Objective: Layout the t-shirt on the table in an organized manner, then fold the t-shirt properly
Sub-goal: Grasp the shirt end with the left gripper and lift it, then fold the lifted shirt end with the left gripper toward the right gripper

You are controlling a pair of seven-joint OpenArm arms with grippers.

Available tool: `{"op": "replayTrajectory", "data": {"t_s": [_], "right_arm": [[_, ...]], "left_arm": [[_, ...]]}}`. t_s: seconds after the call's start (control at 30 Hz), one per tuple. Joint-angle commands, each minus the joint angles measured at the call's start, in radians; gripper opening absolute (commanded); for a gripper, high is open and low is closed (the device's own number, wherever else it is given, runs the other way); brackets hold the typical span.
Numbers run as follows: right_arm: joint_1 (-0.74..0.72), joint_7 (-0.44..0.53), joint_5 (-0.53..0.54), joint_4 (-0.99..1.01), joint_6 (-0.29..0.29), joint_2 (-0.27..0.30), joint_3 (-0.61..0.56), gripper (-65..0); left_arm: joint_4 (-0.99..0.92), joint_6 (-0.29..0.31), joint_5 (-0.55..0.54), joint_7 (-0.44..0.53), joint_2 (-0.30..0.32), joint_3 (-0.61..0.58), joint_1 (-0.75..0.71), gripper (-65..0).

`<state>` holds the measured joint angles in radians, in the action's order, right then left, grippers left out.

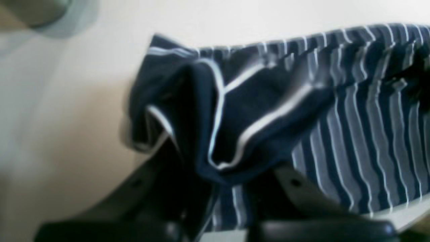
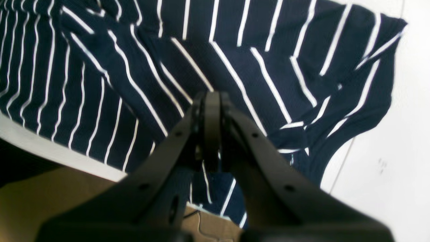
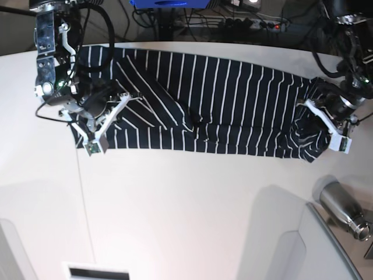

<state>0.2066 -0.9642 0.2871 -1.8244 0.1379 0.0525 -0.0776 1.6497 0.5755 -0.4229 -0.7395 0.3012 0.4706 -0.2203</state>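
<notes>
**What the views leave unclear**

The left wrist view is smeared throughout: the stripes of the t-shirt [image 1: 352, 134] run soft, and a bunched fold covers the tips of the left gripper [image 1: 231, 188]. A grey rounded thing [image 1: 37, 11] at the top left corner is cut off and too blurred to name. In the base view a metal bottle [image 3: 344, 209] (lower right) lies just inside the frame's edge. The shirt's far end passes beyond the right wrist view's top.

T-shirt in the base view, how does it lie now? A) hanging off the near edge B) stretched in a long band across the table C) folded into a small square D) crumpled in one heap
B: the t-shirt runs as a long striped band across the table, between both arms.
</notes>
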Motion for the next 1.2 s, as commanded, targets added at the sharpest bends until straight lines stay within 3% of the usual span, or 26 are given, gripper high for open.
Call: {"op": "replayTrajectory", "data": {"t_s": [0.0,0.17,0.5,0.77,1.17], "right_arm": [[-0.009,0.015,0.008,-0.019,-0.001,0.002,0.002,-65.0],[-0.008,0.015,0.008,-0.021,-0.001,0.002,0.002,-65.0],[-0.005,0.015,0.01,-0.021,-0.001,0.019,0.04,-65.0],[-0.005,0.012,0.013,-0.022,-0.001,0.022,0.098,-65.0],[-0.011,0.012,0.013,-0.022,-0.001,0.017,0.091,-65.0]], "left_arm": [[0.037,-0.009,-0.015,0.001,-0.003,-0.013,0.005,-65.0],[0.057,-0.099,-0.015,-0.039,-0.081,-0.148,0.029,-65.0],[0.028,-0.279,-0.015,-0.041,-0.149,-0.43,0.078,-65.0],[-0.042,-0.288,-0.015,-0.036,-0.158,-0.525,0.091,-65.0],[-0.049,-0.288,-0.015,-0.035,-0.159,-0.522,0.104,-65.0]]}}
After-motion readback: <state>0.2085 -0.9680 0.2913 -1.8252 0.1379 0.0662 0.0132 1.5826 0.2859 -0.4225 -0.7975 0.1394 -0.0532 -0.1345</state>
